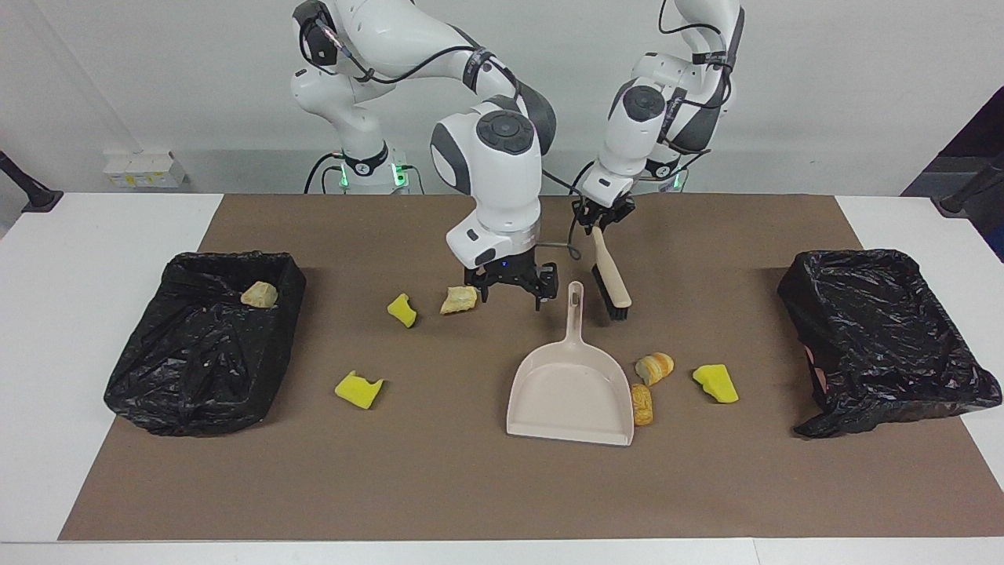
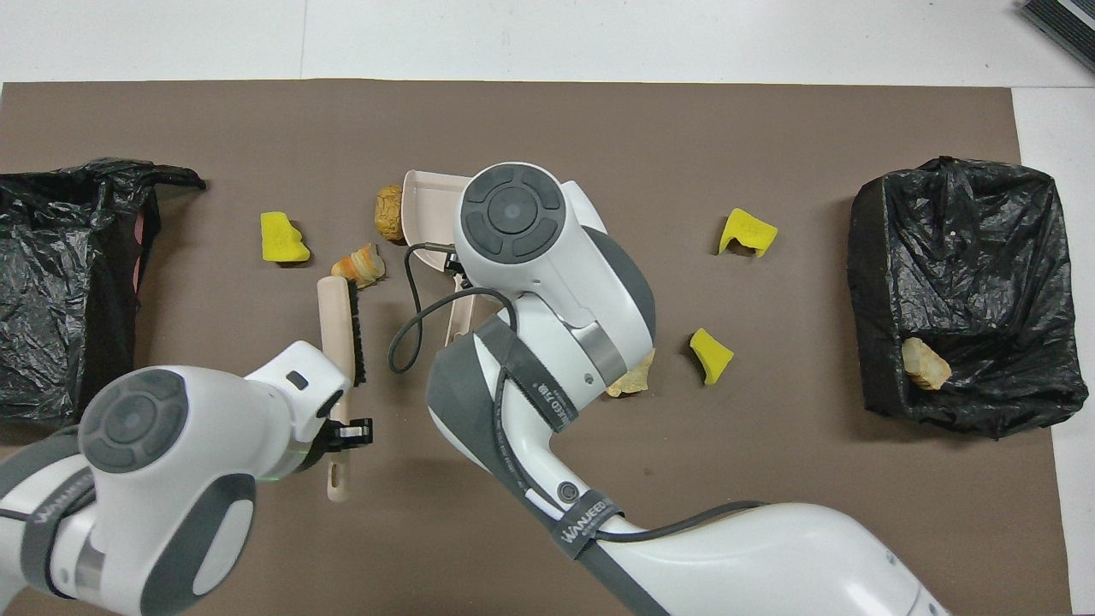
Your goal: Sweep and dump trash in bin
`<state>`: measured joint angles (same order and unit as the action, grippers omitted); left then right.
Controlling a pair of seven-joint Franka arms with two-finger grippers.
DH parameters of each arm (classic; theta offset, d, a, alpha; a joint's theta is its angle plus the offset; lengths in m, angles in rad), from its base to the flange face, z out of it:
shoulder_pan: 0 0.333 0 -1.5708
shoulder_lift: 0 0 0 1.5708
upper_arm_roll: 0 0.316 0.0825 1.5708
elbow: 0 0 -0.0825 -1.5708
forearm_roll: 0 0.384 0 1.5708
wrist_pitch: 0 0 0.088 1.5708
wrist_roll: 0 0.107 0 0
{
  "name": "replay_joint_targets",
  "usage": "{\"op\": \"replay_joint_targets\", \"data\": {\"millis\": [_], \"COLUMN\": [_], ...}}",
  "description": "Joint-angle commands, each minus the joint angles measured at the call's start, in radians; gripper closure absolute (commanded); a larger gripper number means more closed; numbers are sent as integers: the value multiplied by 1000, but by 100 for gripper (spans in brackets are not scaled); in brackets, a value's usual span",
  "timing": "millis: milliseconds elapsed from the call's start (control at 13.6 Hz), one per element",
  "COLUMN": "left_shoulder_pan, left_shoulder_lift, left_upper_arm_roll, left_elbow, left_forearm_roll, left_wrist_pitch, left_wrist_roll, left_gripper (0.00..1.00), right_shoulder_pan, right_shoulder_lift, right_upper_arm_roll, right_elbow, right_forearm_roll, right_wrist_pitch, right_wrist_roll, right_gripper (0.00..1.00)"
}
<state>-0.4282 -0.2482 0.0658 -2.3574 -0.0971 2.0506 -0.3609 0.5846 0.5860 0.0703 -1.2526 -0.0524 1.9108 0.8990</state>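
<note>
My left gripper (image 1: 602,217) is shut on the handle of the beige brush (image 1: 612,276), whose black bristles hang well above the mat beside the dustpan's handle. The beige dustpan (image 1: 570,392) lies flat mid-table. My right gripper (image 1: 511,297) stands open high over the mat, between a tan lump (image 1: 459,299) and the dustpan's handle tip. The trash lies scattered: yellow chunks (image 1: 402,310) (image 1: 358,390) (image 1: 715,383) and two bread lumps (image 1: 654,367) (image 1: 642,404) beside the pan. From overhead the brush (image 2: 335,312) shows, while the right arm covers much of the dustpan (image 2: 422,198).
A bin lined with a black bag (image 1: 196,369) stands at the right arm's end with one tan lump (image 1: 259,295) inside. A second black-lined bin (image 1: 886,345) stands at the left arm's end. A brown mat (image 1: 471,486) covers the table.
</note>
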Motion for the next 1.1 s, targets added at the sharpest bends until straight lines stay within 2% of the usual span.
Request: {"op": "replay_joint_targets", "data": {"millis": [0,221,662,1029], "left_shoulder_pan": [115,213,379,454], "left_shoulder_lift": [140,245,371,461], "left_upper_arm_roll": [-12,-12,-12,-12], "left_elbow": [180,347,495,573], "left_forearm_roll": [31,63,83,88], "left_wrist_pitch": [-82,-122,-144,-122], "left_wrist_roll": [109,184,391,454], "left_gripper": [100,100,100,100], "right_shoulder_pan": [23,50,83,83], "right_shoulder_lift": [43,77,104,118], "right_upper_arm_roll": [-1,-6,-1,2], "right_elbow": [47,77,62,28], "right_forearm_roll": [-15,-15,-30,-52], "right_wrist_pitch": [17,31,83,137], "right_wrist_roll": [41,47,57,74], "right_gripper": [0,3,4,5]}}
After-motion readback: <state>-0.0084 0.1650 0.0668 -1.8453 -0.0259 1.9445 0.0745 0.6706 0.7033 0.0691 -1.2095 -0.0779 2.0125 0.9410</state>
